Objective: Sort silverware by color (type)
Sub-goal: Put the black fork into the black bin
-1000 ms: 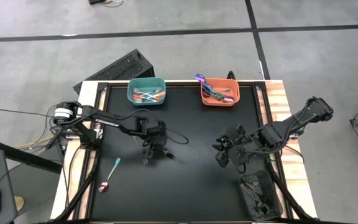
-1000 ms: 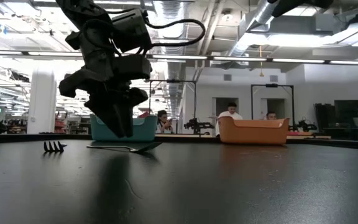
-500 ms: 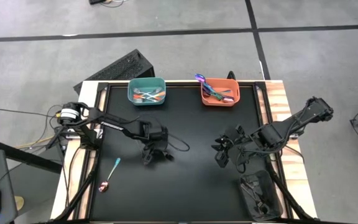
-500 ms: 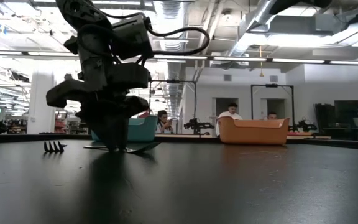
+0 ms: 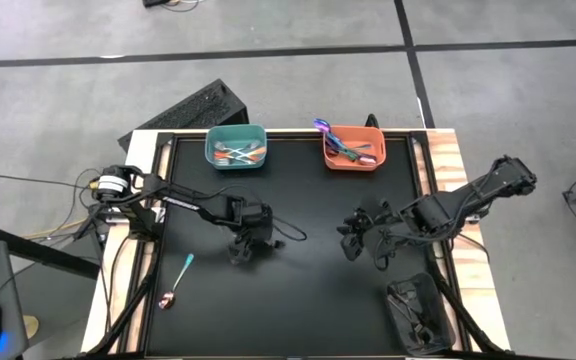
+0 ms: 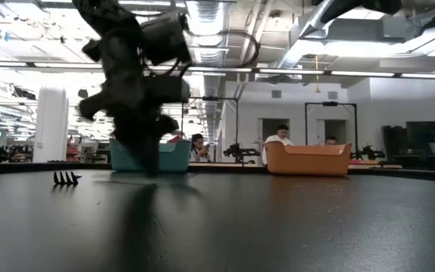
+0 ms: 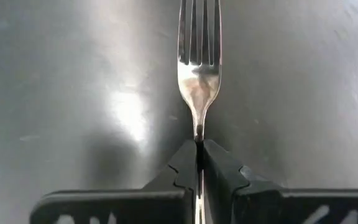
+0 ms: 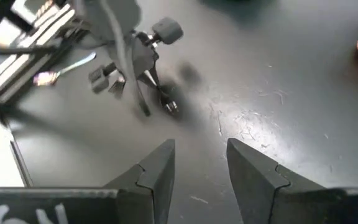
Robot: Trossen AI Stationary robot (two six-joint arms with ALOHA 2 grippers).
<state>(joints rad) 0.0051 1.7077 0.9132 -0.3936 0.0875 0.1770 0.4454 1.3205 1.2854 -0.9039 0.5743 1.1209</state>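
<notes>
The left gripper (image 7: pixel 199 155), spread above the black table (image 5: pixel 308 300) a moment ago, has now clenched on the neck of a silver fork (image 7: pixel 199 68) at the mat's left-centre. That suggests the pick is made and a lift toward the right gripper comes next. The right gripper (image 8: pixel 201 168) waits with fingers apart at right-centre, holding nothing.

The left gripper (image 7: pixel 199 163) has its two dark fingers (image 7: pixel 185 168) pressed tight on the thin handle of a shiny fork (image 7: pixel 199 68). The fork points to 12 o'clock over the dark table (image 7: pixel 73 93).
</notes>
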